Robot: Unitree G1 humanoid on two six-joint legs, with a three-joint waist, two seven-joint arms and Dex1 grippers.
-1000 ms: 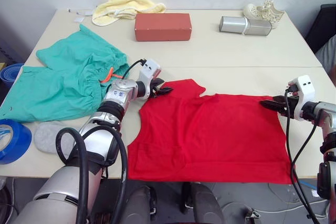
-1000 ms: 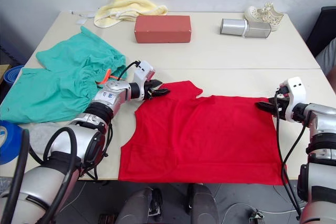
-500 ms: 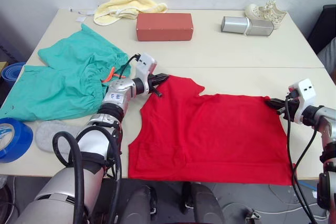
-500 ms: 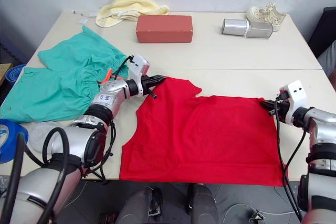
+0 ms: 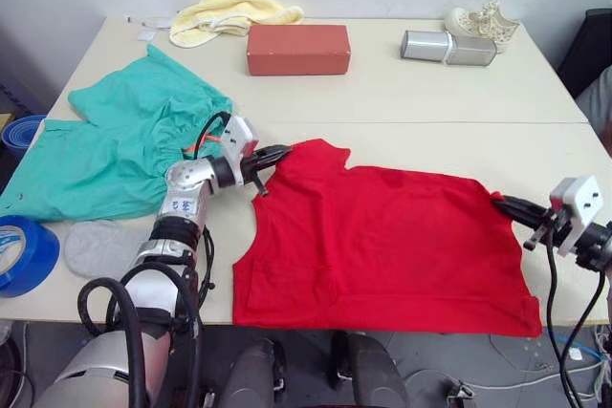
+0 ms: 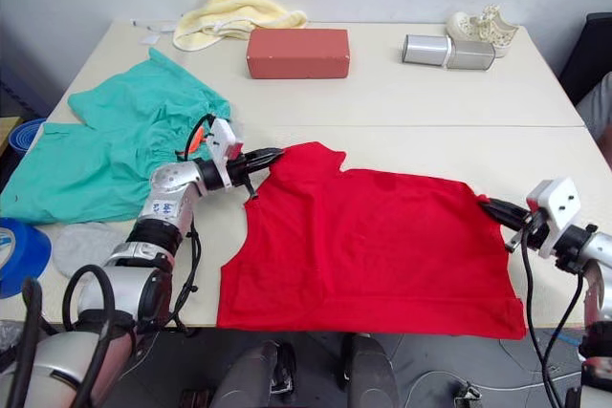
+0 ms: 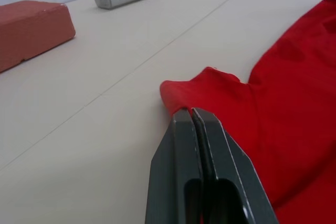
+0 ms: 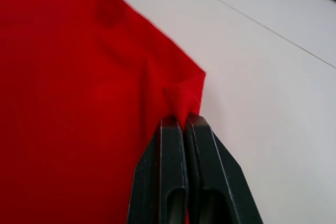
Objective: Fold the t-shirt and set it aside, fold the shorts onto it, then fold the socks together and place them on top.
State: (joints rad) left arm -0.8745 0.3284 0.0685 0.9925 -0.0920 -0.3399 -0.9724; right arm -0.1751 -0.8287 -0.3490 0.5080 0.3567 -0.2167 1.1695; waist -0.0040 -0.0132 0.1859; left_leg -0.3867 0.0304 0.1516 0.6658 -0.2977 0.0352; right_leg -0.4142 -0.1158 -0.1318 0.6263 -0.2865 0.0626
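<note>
The red t-shirt (image 5: 382, 241) lies spread flat on the near half of the table. My left gripper (image 5: 271, 156) is shut on its far left corner by the shoulder, with the cloth pinched at the fingertips (image 7: 184, 116). My right gripper (image 5: 504, 204) is shut on the far right corner, where the cloth (image 8: 79, 77) bunches at the closed tips. The teal shorts (image 5: 115, 140) lie rumpled at the table's left, orange drawstring showing beside my left arm. A light grey sock (image 5: 96, 247) lies near the front left edge.
Along the far edge sit a pale yellow towel (image 5: 229, 9), a red box (image 5: 296, 49), a silver cylinder (image 5: 448, 47) and a small white shoe (image 5: 483, 18). A blue tape roll (image 5: 24, 255) sits at the front left corner.
Both grippers have drawn outward with their corners: the left one toward the left, the right one to the right and nearer. The shirt's far edge is now stretched wider and flatter.
</note>
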